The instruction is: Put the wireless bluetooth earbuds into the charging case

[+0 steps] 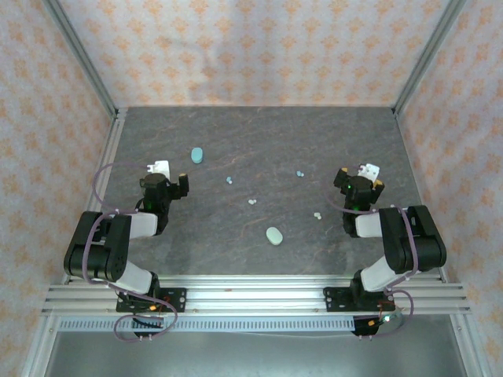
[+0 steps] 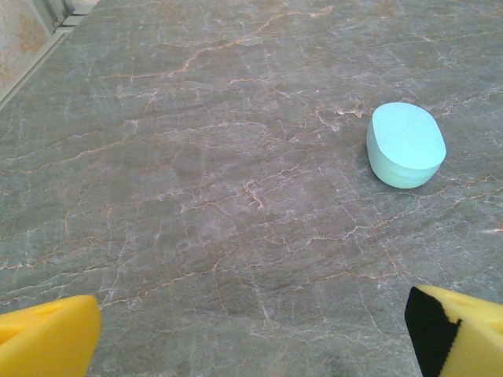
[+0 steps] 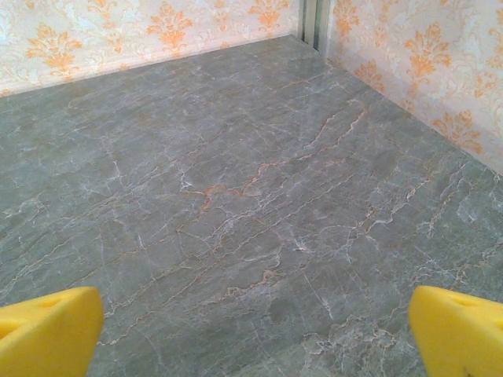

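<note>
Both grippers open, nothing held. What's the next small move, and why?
Probably ease the left gripper forward and a little to the right, toward the pale blue case. Its jaws stand open and empty, and that case lies just ahead of it and looks closed. The earbuds lie scattered loose, so a case likely needs securing and opening first.

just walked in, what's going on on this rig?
Nothing has been picked up yet. The left end effector and right end effector are both open and empty, one at each side of the table. Four earbuds lie loose between them: two pale blue earbuds and two whitish earbuds. The aqua oval case sits just ahead of the left arm, and the mint oval case sits nearer the bases.
</note>
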